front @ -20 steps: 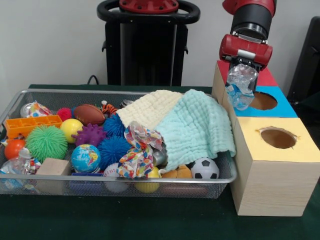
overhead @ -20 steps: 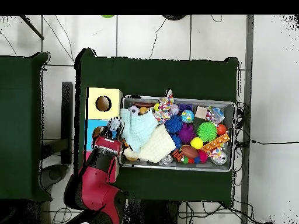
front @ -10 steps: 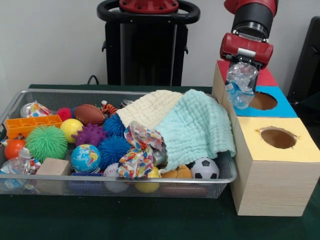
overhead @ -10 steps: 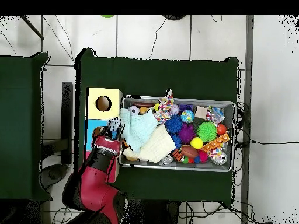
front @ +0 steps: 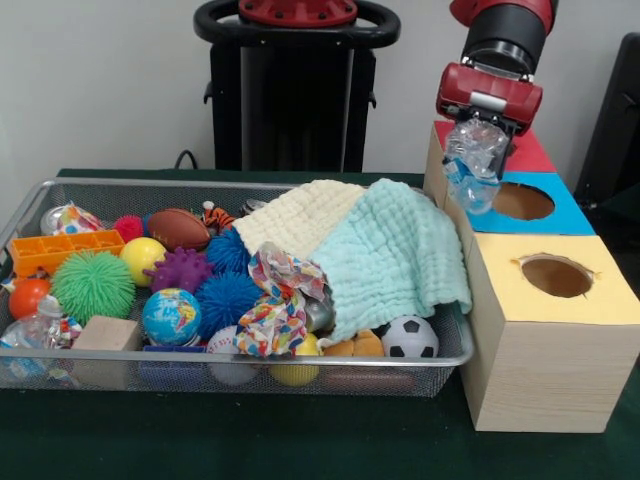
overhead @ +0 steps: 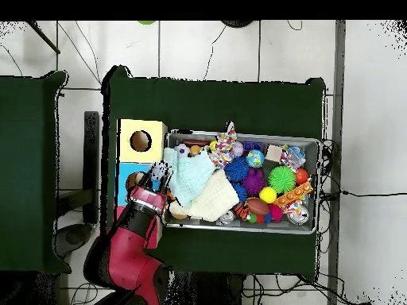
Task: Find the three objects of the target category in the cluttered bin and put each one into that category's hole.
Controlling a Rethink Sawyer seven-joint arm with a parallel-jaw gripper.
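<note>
arm (front: 505, 30) cut off at the 12 o'clock edge, toys under the mint cloth (front: 395, 255) and cream cloth (front: 295, 215) hidden, bottle (front: 472, 165) covering the gripper's tips, black object (front: 615, 120) cropped at 3 o'clock

Crushed clear plastic bottle (front: 473, 165) held up in air, hanging neck-down, slightly tilted, beside blue box's hole (front: 524, 201). Second clear bottle (front: 32, 330) lying in bin (front: 250, 183), front left corner, beside wooden block. Blue box set between red box (front: 528, 152) and yellow box (front: 556, 276), each top with round hole.
</note>
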